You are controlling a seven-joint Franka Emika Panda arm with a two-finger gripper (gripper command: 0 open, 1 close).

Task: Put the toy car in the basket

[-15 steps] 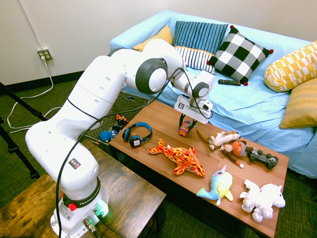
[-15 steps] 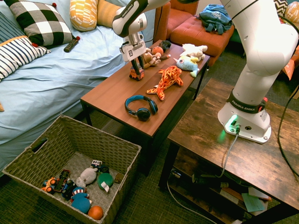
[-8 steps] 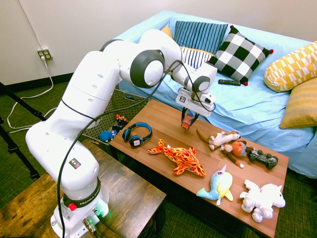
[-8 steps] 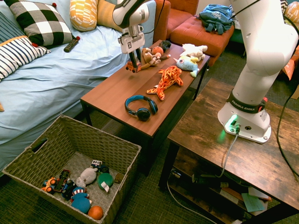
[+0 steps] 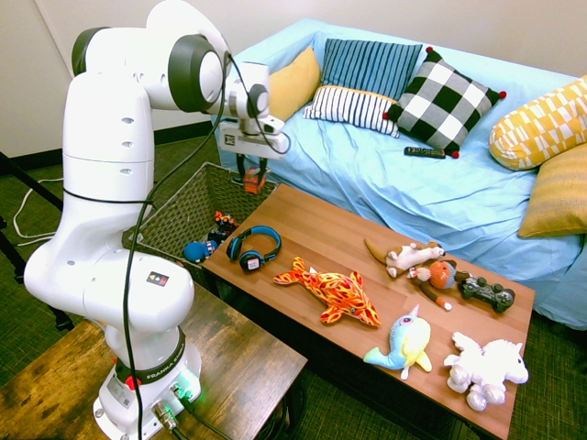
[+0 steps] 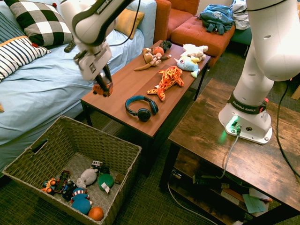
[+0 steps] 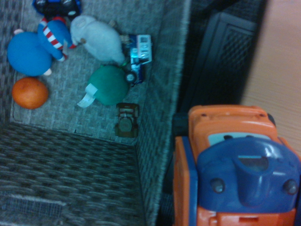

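Note:
My gripper (image 5: pixel 251 174) (image 6: pixel 103 87) is shut on the toy car (image 5: pixel 253 181) (image 6: pixel 102 89), a small orange-red car with a blue part, and holds it in the air. It hangs at the table's end, close to the near rim of the wicker basket (image 5: pixel 174 215) (image 6: pixel 119 150). In the wrist view the toy car (image 7: pixel 233 169) fills the lower right, with the basket (image 7: pixel 155 141) wall beside it and small toys on the basket floor.
The wooden table (image 5: pixel 303 225) (image 6: pixel 122 89) carries blue headphones (image 5: pixel 253 247) (image 6: pixel 142 107), an orange plush fish (image 5: pixel 332 293) (image 6: pixel 167 78) and several other plush toys. The basket holds several small toys (image 6: pixel 77 185). A sofa (image 5: pixel 440 183) with cushions stands behind the table.
The arm has swung from the table's middle toward the basket end, carrying the toy car with it. The car hung just above the tabletop before; now it is near the basket's rim.

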